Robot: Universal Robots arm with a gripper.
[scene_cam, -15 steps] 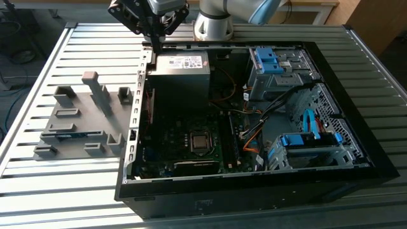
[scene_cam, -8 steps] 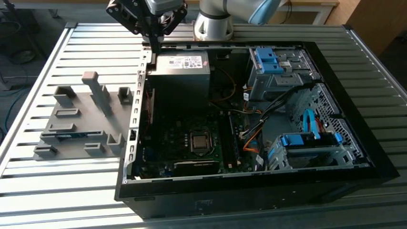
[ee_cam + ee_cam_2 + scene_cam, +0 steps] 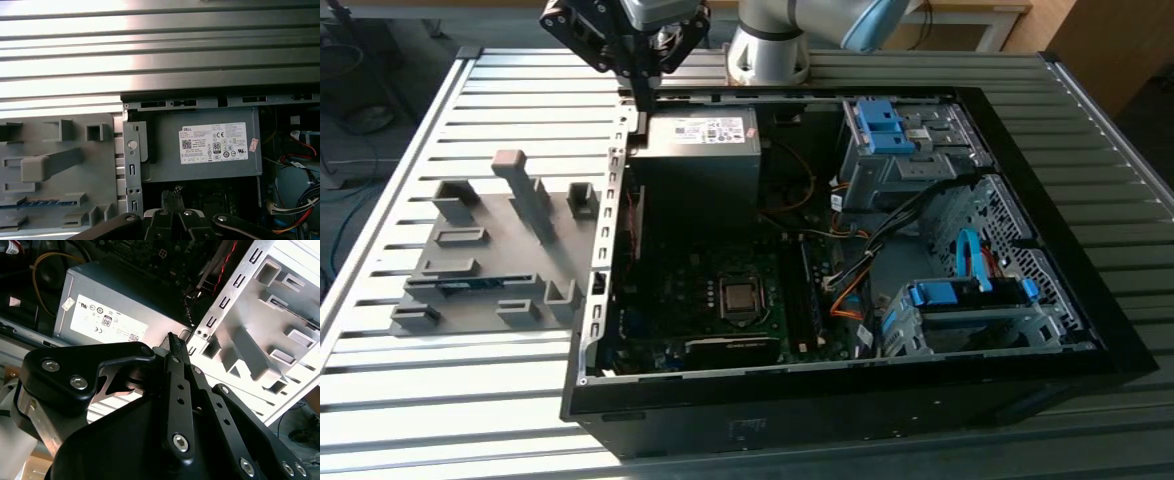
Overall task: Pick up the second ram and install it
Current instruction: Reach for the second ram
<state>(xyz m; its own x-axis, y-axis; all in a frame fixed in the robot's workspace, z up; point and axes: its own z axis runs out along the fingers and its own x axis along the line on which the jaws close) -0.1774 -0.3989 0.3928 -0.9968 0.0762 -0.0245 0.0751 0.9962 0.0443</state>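
The second ram [image 3: 467, 284] is a thin blue stick lying in a slot of the grey holder tray [image 3: 494, 250], on the exterior view's left beside the open computer case. The first wrist view also shows the ram [image 3: 42, 203] as a blue strip in the tray [image 3: 60, 165]. My gripper [image 3: 644, 108] hangs over the case's far corner by the power supply [image 3: 704, 135], well away from the ram. Its thin fingers are shut together with nothing between them, as both wrist views show my gripper [image 3: 172, 337] [image 3: 171, 196].
The black computer case [image 3: 1067, 300] lies open on a slatted metal table [image 3: 520, 100]. Inside are the motherboard with its processor socket [image 3: 740, 297], blue drive brackets [image 3: 881, 125] and loose cables [image 3: 854, 290]. The arm's base [image 3: 767, 50] stands behind the case.
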